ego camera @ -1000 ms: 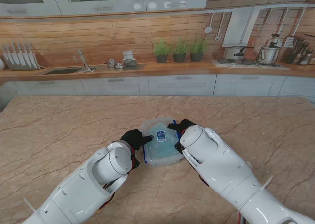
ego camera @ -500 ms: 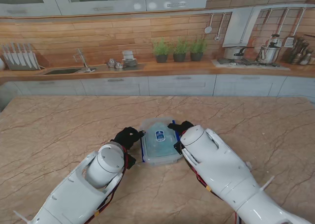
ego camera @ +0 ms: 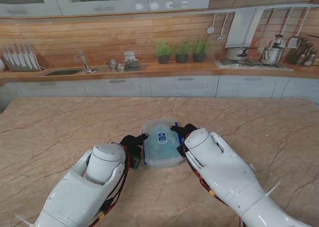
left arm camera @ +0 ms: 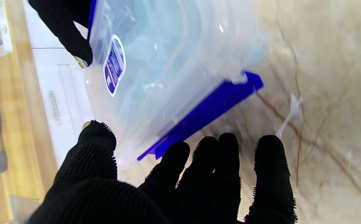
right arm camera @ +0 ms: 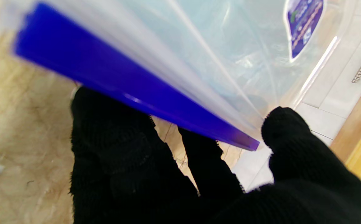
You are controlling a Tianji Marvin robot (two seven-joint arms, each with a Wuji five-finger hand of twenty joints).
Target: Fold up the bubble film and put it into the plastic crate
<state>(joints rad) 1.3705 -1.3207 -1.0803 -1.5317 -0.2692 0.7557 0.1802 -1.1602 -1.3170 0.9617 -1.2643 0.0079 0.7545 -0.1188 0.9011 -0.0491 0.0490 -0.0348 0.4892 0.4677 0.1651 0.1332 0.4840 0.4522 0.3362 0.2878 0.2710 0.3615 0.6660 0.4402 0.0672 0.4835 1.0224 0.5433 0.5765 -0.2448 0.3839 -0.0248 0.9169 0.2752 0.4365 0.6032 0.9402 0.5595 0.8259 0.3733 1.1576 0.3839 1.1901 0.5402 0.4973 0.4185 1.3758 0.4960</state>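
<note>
Left hand [left arm camera: 180, 183] open, off the crate [ego camera: 161, 143].
Right hand [right arm camera: 199, 174] grips its blue clip [right arm camera: 130, 90], fingers underneath.

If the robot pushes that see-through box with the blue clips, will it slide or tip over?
Probably slide: the crate sits low and flat on smooth marble. It looks thin, clear and likely light. The right hand at its side might stop it.
</note>
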